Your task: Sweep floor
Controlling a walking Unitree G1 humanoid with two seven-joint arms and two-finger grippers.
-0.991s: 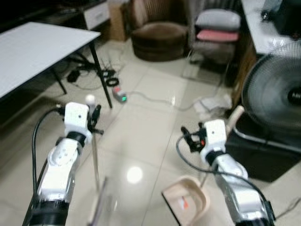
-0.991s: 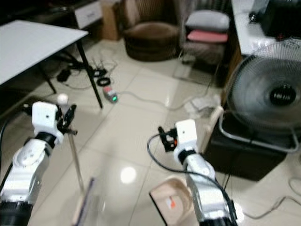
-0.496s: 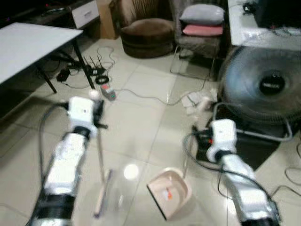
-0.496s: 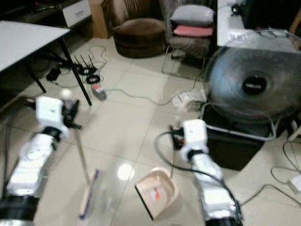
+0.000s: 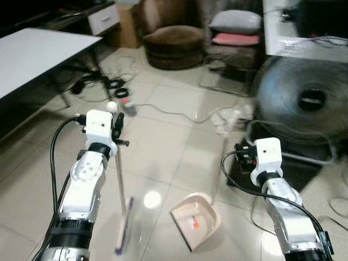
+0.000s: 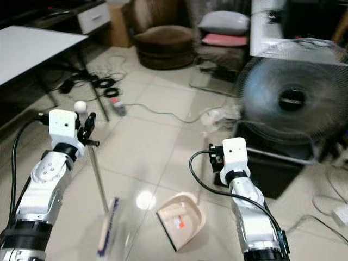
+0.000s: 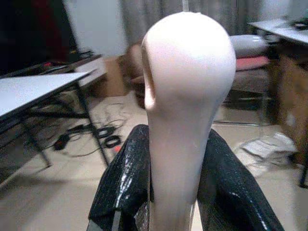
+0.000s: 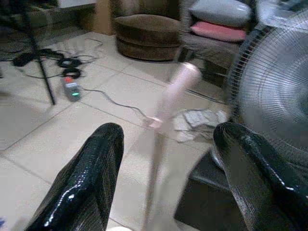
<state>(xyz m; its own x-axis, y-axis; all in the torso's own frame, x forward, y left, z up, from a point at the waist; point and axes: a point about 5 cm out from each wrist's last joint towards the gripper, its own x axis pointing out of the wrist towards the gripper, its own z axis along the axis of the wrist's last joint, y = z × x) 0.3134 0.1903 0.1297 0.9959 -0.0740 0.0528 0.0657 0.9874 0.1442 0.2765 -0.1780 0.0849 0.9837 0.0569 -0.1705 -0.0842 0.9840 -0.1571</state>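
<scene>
My left gripper (image 5: pixel 115 129) is shut on the thin handle of a broom (image 5: pixel 118 179), just below its white knob (image 7: pixel 185 77). The black fingers (image 7: pixel 126 185) press on both sides of the handle. The broom head (image 5: pixel 124 234) rests on the tiled floor near my feet. A beige dustpan (image 5: pixel 197 220) stands on the floor right of the broom head. Its upright pale handle (image 8: pixel 172 96) rises ahead of my right gripper (image 8: pixel 168 132), which is open with its fingers (image 8: pixel 96 168) wide apart and not touching it.
A large floor fan (image 5: pixel 310 100) on a black base stands at the right. A white table (image 5: pixel 32 54) is at the left, with cables and a power strip (image 5: pixel 129 107) beside its leg. A brown round seat (image 5: pixel 176 43), a cushioned chair (image 5: pixel 236 32) and crumpled paper (image 5: pixel 231 117) lie further back.
The head camera has swung, so the whole picture has shifted. The left gripper keeps hold of the broom. The right gripper now sits a little lower and back from the dustpan handle.
</scene>
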